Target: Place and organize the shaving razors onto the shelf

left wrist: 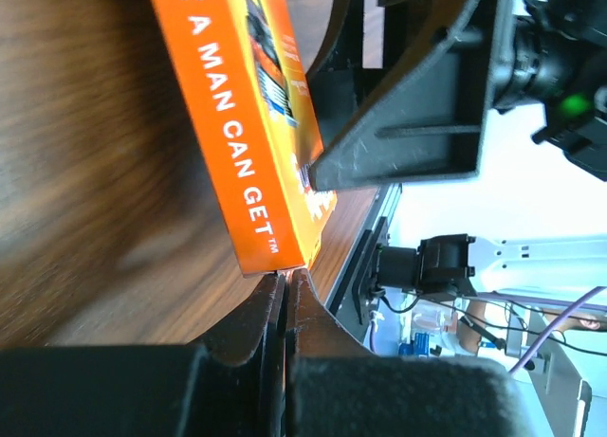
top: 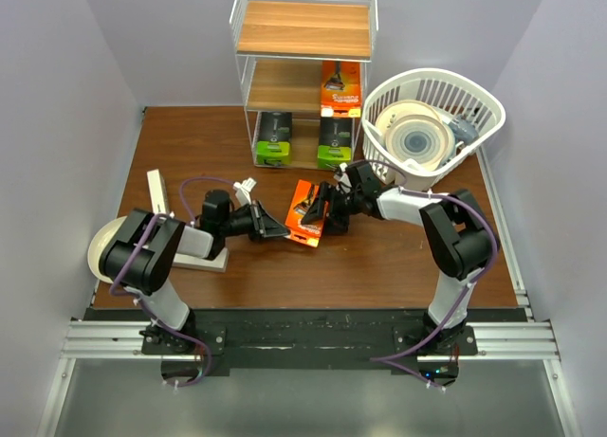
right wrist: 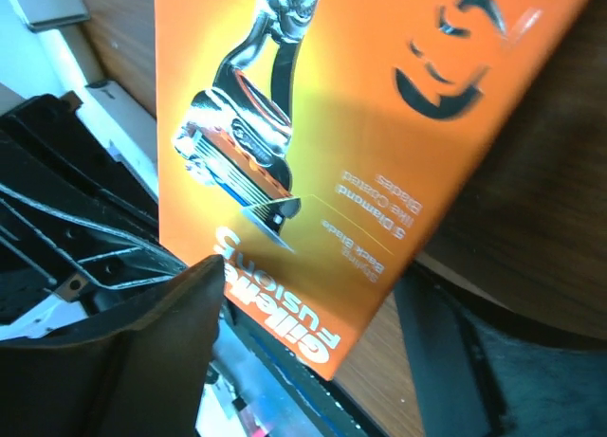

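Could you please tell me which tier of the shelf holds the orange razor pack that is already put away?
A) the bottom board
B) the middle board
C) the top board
B: the orange razor pack stands on the middle board of the shelf, at its right end, above the black boxes with lime-green ends on the bottom board.
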